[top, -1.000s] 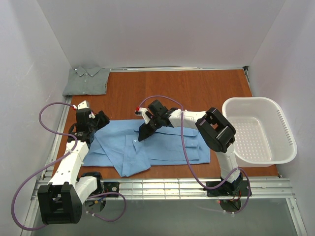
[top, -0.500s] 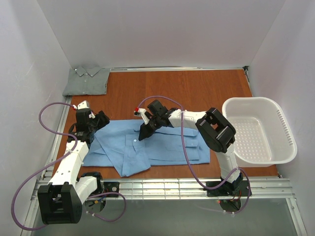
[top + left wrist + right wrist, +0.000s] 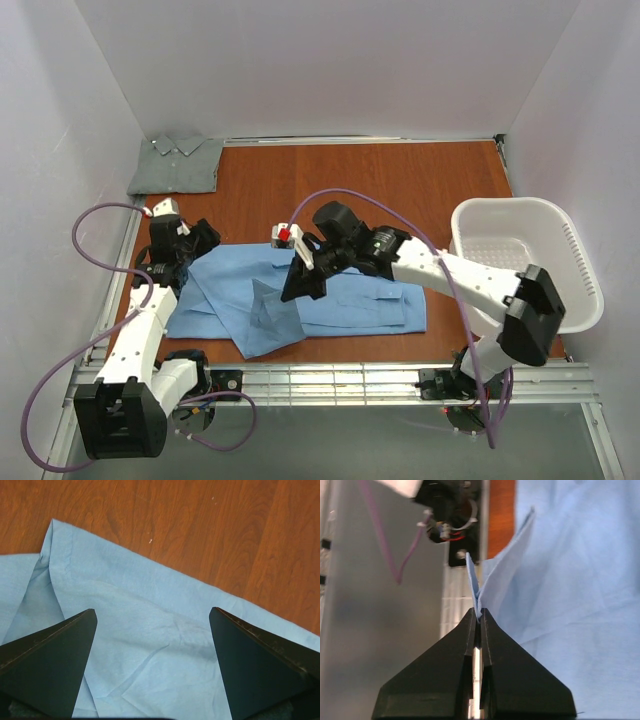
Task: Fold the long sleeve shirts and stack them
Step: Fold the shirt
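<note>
1. Grip: right gripper [image 3: 479,614] is clenched on a pinch of the blue shirt [image 3: 350,300]. Cloth tents up from the tips, so I read it as raising a flap to fold over.
2. Left gripper [image 3: 152,612] hangs with jaws apart over the shirt's far-left edge, holding nothing. Probably placed to take that side.
3. Blue shirt lies spread mid table [image 3: 400,180], rumpled, left part doubled over, no neat fold yet.
4. Grey-green shirt [image 3: 178,165] sits folded in the far-left corner, collar showing, well apart. Stack spot, I'd guess.

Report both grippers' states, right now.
Left gripper: open, holding nothing, over the light blue shirt.
Right gripper: shut, pinching a raised fold of the light blue shirt.
</note>
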`<state>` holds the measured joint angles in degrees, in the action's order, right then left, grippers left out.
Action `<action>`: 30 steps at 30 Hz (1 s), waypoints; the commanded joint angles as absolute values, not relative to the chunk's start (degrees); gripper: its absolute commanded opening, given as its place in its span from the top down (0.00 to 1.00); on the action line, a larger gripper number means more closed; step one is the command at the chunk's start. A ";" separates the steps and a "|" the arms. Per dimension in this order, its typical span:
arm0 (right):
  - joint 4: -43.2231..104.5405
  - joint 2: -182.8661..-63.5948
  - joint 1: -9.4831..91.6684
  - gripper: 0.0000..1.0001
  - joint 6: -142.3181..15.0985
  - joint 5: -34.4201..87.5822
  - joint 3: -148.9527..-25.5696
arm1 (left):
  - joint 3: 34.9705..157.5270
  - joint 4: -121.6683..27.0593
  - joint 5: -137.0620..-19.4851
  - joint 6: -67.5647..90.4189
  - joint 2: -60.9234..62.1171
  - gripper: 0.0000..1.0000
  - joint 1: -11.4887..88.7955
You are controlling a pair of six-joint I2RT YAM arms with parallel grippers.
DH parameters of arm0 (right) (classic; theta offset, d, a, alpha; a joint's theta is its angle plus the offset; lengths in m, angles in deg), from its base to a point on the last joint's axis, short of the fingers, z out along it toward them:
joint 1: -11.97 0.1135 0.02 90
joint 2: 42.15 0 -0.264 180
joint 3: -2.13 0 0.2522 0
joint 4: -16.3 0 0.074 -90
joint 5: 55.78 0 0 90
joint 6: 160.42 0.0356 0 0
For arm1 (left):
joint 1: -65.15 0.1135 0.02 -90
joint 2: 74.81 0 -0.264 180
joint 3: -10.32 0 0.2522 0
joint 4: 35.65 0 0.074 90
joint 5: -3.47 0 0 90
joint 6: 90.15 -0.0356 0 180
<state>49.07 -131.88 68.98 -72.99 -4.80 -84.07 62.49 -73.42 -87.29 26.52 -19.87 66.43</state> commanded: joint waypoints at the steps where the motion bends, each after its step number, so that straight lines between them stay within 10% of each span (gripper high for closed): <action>1: 56.07 -125.84 71.99 0.99 -74.99 -7.60 -81.59 | 68.36 -76.21 -88.29 27.18 -19.53 0.14 66.21; 12: 58.72 -112.99 84.10 0.99 -71.40 -9.90 -83.60 | 73.56 -79.29 -87.59 26.57 -10.83 0.14 66.30; 30: 51.25 -125.03 92.22 0.99 -65.86 11.35 -89.94 | 74.09 -80.35 -86.80 26.39 -10.65 0.14 66.30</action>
